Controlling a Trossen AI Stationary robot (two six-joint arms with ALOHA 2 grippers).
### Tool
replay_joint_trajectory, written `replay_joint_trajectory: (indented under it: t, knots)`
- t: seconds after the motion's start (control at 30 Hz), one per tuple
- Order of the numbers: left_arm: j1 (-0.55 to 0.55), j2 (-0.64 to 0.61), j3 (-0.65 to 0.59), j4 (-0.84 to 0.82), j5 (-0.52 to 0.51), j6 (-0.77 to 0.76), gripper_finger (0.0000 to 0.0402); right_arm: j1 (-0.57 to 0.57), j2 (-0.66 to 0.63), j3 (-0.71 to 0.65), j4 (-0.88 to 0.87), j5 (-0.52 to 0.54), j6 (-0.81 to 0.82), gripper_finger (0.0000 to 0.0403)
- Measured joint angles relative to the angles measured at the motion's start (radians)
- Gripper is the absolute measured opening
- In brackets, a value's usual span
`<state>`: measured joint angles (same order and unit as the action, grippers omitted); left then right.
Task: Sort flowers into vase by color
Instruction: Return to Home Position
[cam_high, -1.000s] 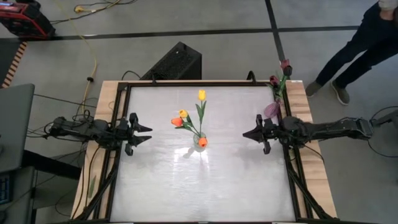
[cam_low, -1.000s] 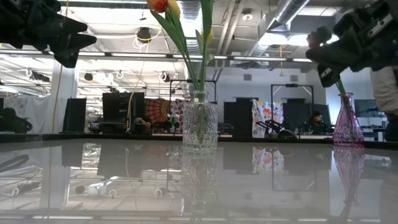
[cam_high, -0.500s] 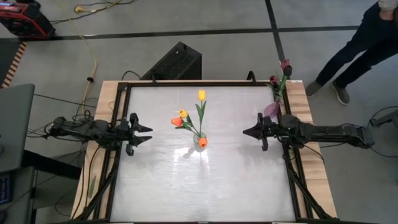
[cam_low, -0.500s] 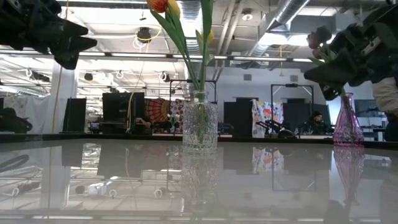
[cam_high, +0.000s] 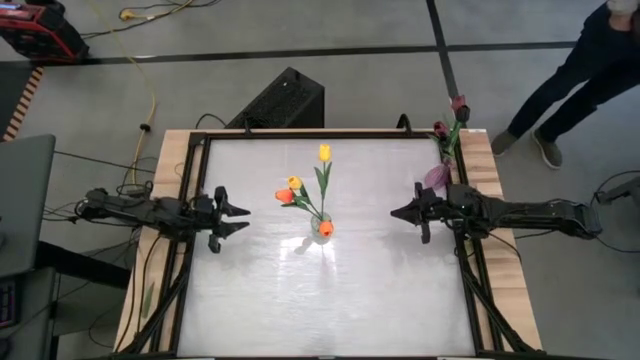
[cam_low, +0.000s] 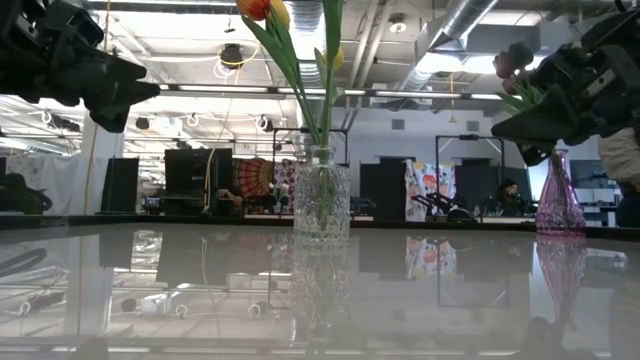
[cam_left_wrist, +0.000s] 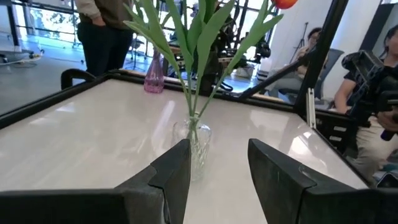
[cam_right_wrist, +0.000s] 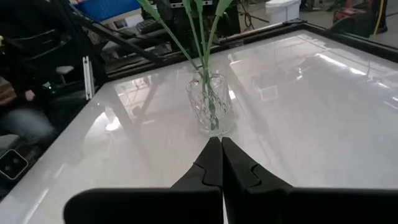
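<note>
A clear glass vase stands at the table's middle. Several tulips with yellow, orange and red heads have their stems in it. A pink vase at the right edge holds dark maroon tulips. My left gripper hovers open at the left, pointing level at the clear vase. My right gripper hovers shut at the right, pointing at the same vase. Neither holds anything.
A black frame runs around the glossy white table top. A black box lies beyond the far edge. A person's legs show at the far right. Bare table top lies in front of the clear vase.
My left gripper has sunk a little, staying level and open. My right gripper has also sunk slightly and tipped its shut fingers somewhat downward, as its arm swung a little toward the table's near edge. The vases and flowers have not moved.
</note>
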<state>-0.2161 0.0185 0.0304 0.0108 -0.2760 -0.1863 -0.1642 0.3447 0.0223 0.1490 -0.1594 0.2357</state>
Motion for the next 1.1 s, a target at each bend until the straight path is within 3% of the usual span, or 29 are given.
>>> replay_joint_trajectory:
  t: [0.23,0.47,1.1]
  knots:
    - [0.0,0.001,-0.02,0.052,0.063,0.009,0.0149,0.0,0.0,0.0,0.0,0.001,-0.059,0.0022]
    - [0.0,0.001,-0.021,0.052,0.063,0.026,0.0149,0.0,0.001,0.0,-0.018,0.001,-0.06,0.0049]
    - [0.0,0.001,-0.022,0.052,0.061,0.047,0.0149,0.0,0.001,0.0,-0.019,0.002,-0.06,0.0054]
